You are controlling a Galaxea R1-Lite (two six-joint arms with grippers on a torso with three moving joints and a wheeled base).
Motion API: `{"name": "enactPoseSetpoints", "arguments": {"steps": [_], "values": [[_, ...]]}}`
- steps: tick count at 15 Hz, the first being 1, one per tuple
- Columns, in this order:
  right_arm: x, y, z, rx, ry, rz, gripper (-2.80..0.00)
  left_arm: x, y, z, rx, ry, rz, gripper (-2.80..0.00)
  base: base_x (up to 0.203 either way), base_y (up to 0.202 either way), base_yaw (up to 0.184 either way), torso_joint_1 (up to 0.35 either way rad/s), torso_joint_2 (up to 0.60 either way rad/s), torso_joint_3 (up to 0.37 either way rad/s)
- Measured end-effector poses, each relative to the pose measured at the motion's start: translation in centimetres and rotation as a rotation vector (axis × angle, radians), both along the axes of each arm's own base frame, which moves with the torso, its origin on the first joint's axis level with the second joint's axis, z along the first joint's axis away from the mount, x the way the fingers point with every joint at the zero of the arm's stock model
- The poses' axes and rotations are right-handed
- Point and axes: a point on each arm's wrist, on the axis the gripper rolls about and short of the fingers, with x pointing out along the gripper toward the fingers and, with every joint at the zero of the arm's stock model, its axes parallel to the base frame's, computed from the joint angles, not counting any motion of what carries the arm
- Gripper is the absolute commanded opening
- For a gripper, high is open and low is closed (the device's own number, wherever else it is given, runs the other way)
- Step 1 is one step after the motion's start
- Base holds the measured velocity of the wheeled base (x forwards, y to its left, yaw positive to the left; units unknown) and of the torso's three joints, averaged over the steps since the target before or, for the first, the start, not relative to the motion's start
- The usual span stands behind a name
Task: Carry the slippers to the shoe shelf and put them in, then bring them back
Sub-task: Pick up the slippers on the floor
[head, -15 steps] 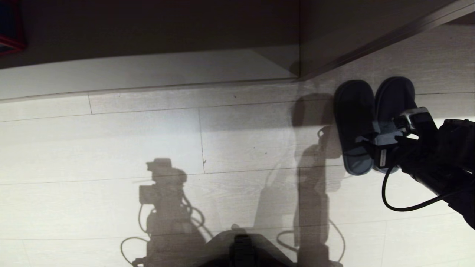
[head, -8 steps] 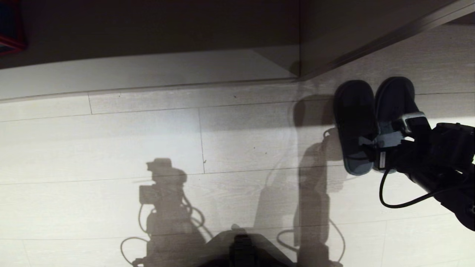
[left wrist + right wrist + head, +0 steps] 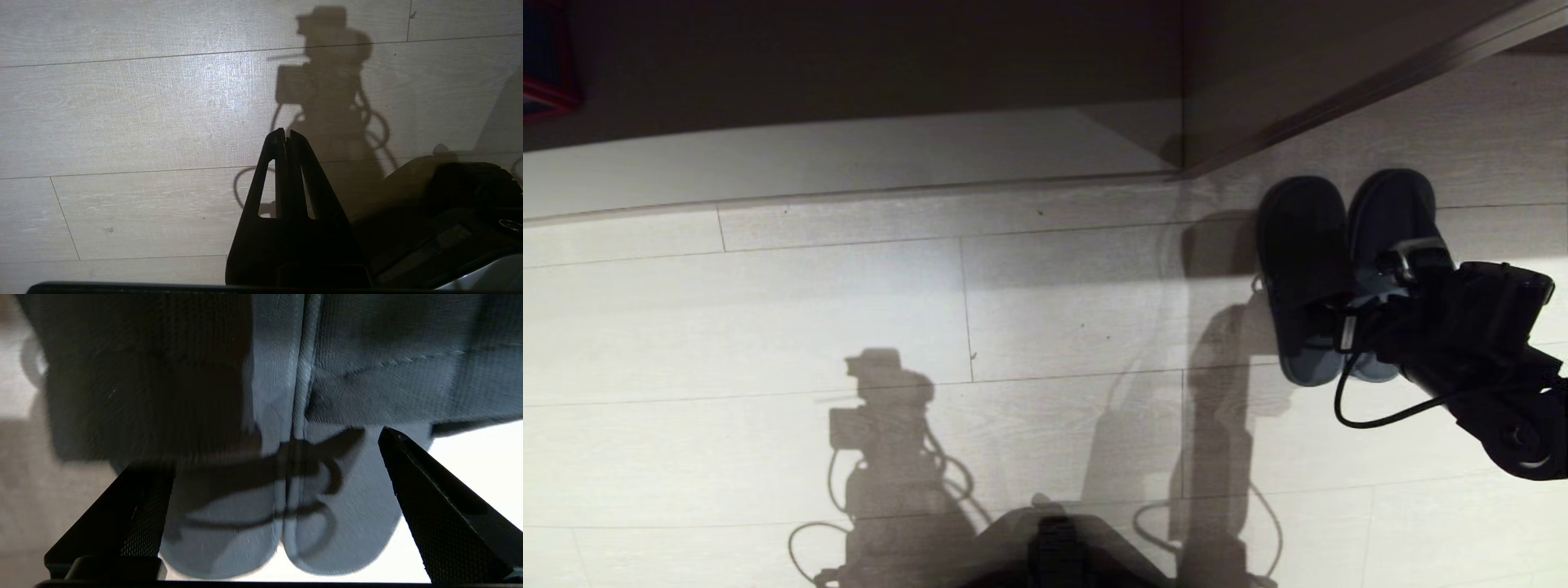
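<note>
The right gripper (image 3: 278,486), jaws spread wide, hangs over the paired dark grey-blue fabric slippers (image 3: 1307,269) on the pale wood-plank floor (image 3: 849,310), gripping nothing.

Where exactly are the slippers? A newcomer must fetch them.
Find the dark cabinet corner where it meets the pale plank floor. Just right of it, the slippers lie side by side, toes toward the cabinet. They are the only loose things there, under the right gripper.

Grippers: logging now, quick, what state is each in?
Left gripper: shut, holding nothing, over bare floor.
Right gripper: open, astride the heel ends of the slippers, gripping nothing.
</note>
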Motion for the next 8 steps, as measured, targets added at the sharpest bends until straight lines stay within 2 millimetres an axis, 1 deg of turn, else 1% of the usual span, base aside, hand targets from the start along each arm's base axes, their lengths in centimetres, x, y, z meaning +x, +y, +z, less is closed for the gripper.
{"name": "enactPoseSetpoints", "arguments": {"steps": [3, 8], "values": [[0.9, 0.0, 0.2, 0.022, -0.024, 0.007, 0.0, 0.0, 0.0, 0.0, 0.002, 0.0, 0.0, -2.8, 0.0, 0.0, 0.0, 0.0, 0.0, 0.0], [1.2, 0.0, 1.9, 0.011, -0.131, 0.046, 0.0, 0.0, 0.0, 0.0, 0.004, 0.0, 0.001, -2.8, 0.0, 0.0, 0.0, 0.0, 0.0, 0.0]]}}
